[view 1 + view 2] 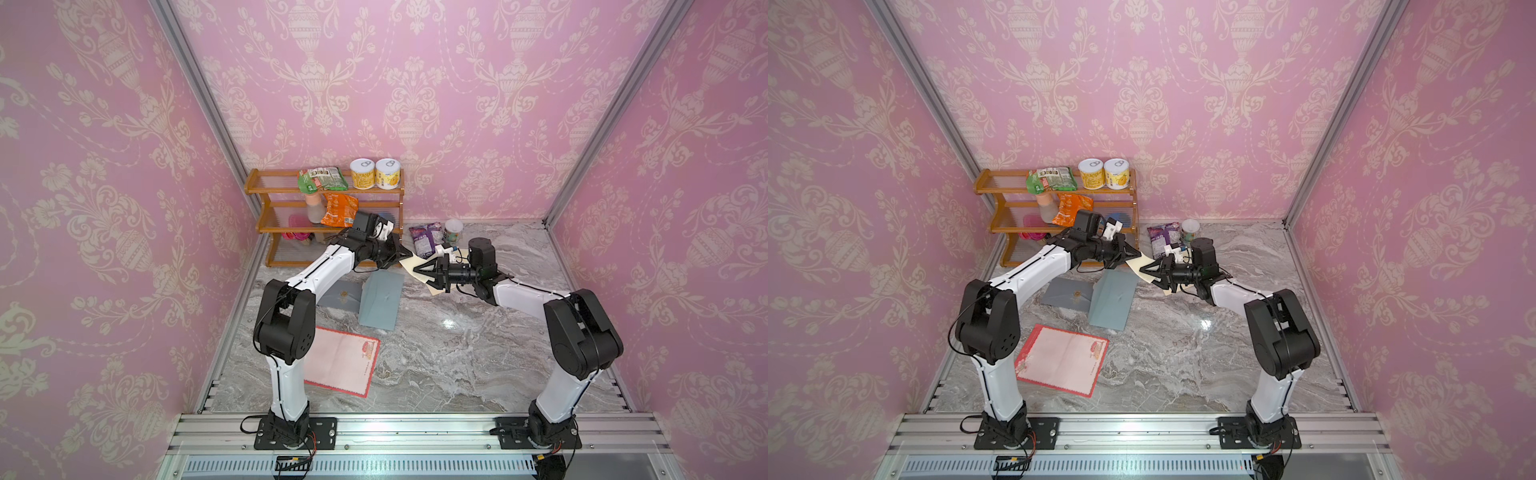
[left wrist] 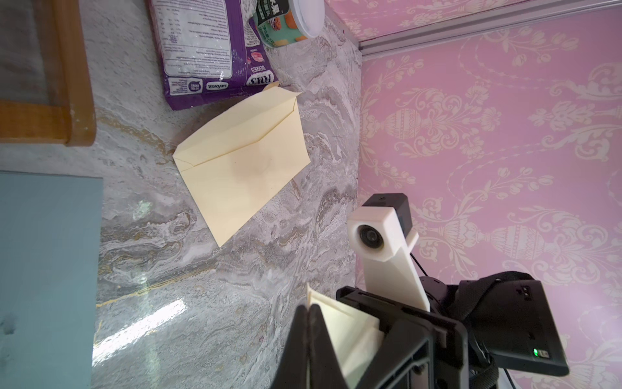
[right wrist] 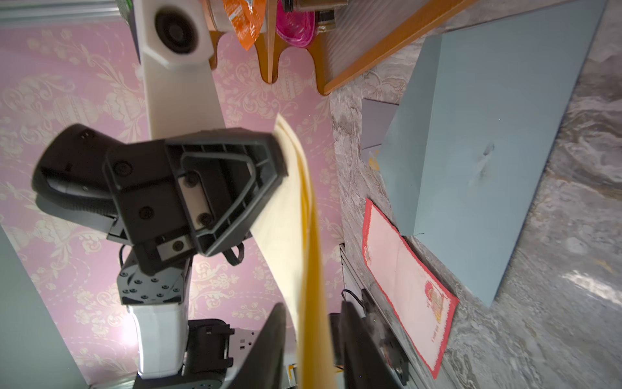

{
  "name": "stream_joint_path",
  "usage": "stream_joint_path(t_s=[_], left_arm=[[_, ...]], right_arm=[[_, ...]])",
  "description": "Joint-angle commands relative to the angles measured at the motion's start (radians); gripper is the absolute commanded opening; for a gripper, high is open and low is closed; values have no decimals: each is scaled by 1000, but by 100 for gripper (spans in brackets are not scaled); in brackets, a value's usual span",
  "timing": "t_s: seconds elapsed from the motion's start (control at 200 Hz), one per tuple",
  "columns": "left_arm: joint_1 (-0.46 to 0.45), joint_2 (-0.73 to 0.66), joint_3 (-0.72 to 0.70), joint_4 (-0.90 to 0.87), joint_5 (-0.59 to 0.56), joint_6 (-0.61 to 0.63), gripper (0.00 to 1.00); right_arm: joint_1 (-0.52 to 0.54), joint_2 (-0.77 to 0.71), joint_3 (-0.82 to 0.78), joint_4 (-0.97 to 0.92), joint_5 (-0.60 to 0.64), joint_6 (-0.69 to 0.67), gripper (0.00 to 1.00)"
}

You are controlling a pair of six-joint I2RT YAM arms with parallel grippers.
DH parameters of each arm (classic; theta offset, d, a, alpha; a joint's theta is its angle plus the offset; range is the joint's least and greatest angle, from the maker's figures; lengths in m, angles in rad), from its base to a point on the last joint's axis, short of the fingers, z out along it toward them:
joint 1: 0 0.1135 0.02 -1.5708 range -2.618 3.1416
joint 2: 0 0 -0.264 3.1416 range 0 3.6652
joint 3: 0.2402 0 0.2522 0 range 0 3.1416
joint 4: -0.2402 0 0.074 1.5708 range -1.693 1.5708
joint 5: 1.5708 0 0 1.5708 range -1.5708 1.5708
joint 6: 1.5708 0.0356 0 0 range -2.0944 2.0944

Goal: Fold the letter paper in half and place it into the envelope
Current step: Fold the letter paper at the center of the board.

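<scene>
A pink letter paper (image 1: 340, 361) with a red scalloped border lies flat near the front left, a crease down its middle. A cream envelope (image 2: 242, 161) lies on the table, flap side up, beside the purple packet. My left gripper (image 1: 410, 254) is shut on one end of a folded cream sheet (image 2: 350, 326) that is held in the air. I cannot tell whether it is paper or an envelope. The sheet (image 3: 296, 188) runs edge-on between the jaws of my right gripper (image 3: 311, 310), which stand open with a gap on each side.
A blue envelope (image 1: 382, 301) and a grey one with a gold seal (image 1: 337, 296) lie mid-table. A wooden rack (image 1: 266, 226) holding cans and snack bags stands at the back left. A purple packet (image 1: 426, 239) and a cup (image 1: 454, 230) sit by the back wall.
</scene>
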Motion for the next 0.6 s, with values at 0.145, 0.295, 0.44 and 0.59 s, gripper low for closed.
stream_joint_path(t_s=[0.145,0.295,0.44,0.59], left_arm=[[8,56,91,-82,206,221,0],[8,47,110,-212,257,349,0],[8,40,95,-248,282,385,0],[6,42,78,-221,284,363,0]], right_arm=[[-30,-30,54,-167,-73,-168,56],[-64,-31,87,-315,-83,-297,55],[-68,-27,133,-449,-90,-407,48],[-60,-14,133,-436,-109,-402,44]])
